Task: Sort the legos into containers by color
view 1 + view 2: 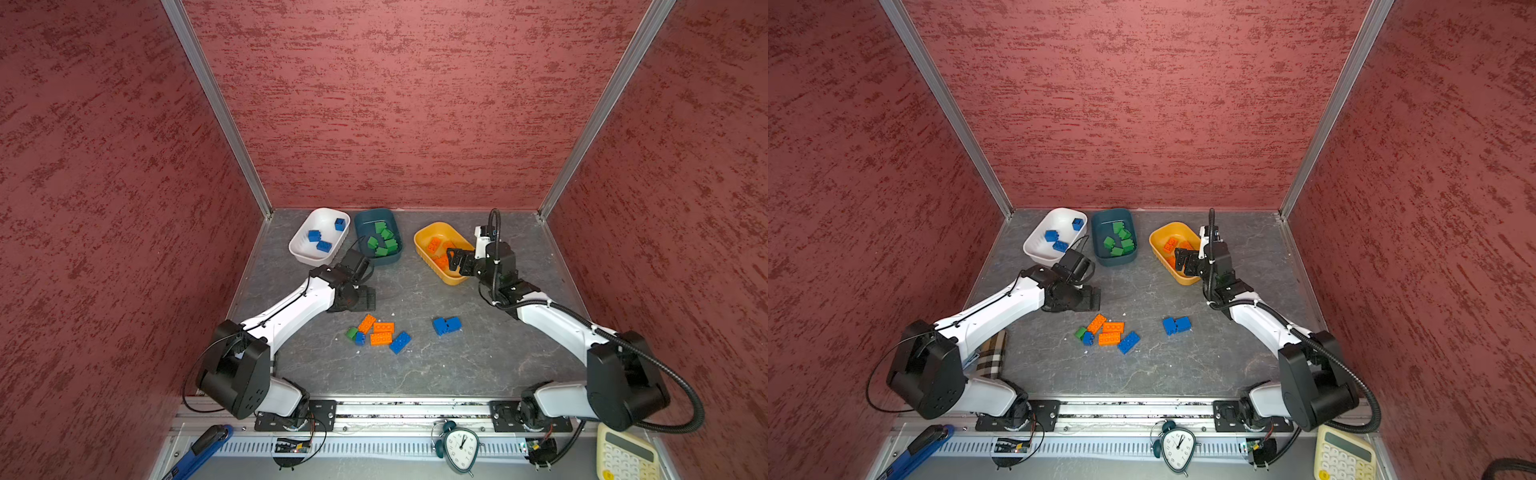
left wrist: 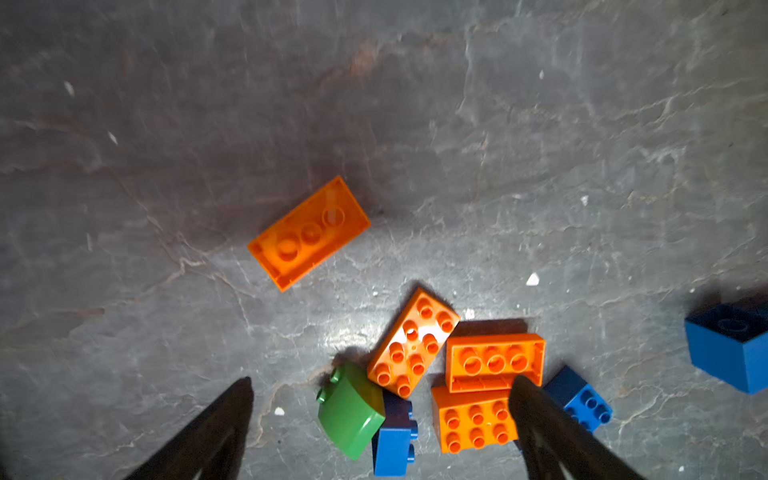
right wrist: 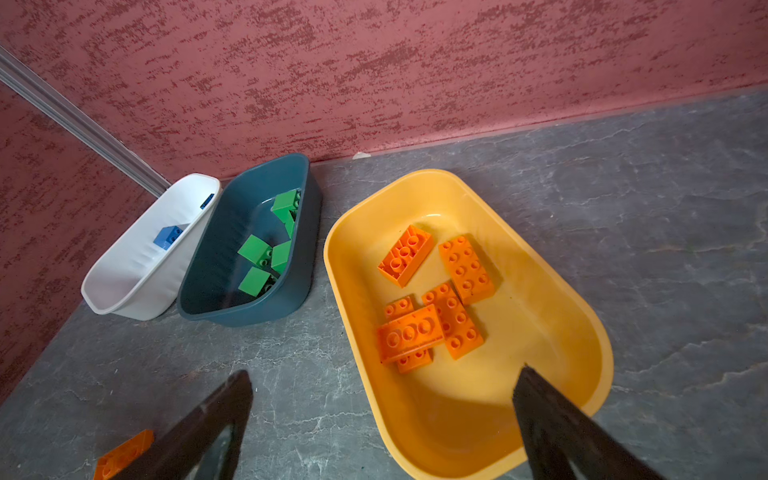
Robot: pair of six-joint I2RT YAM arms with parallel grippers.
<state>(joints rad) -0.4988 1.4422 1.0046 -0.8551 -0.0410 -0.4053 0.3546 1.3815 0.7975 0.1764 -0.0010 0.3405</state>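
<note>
Sorting roughly half done, judging by the spread: three blue bricks (image 1: pixel 314 235) in the white tub (image 1: pixel 303 254), several green bricks (image 1: pixel 384 242) in the dark teal tub (image 1: pixel 365 216), five or so sorted orange bricks (image 3: pixel 465 268) in the yellow tub (image 3: pixel 338 270). Hovering over the yellow tub with the right gripper (image 3: pixel 384 372), fingers spread wide and nothing between them. Hanging low over the loose cluster near the middle of the grey table (image 1: pixel 415 374) with the left gripper (image 2: pixel 382 380), equally wide apart and holding nothing. Left to sort there: three loose orange bricks (image 2: pixel 413 340) packed together, a green curved brick (image 2: pixel 351 409) touching a small blue brick (image 2: pixel 395 440), a longer blue brick (image 2: pixel 579 401) just beside them, and a pair of blue bricks (image 1: pixel 446 325) well apart toward the right arm. Visible from the wrists only: a stray orange brick (image 2: pixel 309 232), underside up and blurred, apart from the cluster; cannot tell whether lying on the table or off it. Probably lining up a pick. Calls next for choosing one brick at the cluster's edge, straddling its short sides, lowering without nudging neighbours, closing, then carrying to the matching tub: orange to yellow, green to teal, blue to white.
</note>
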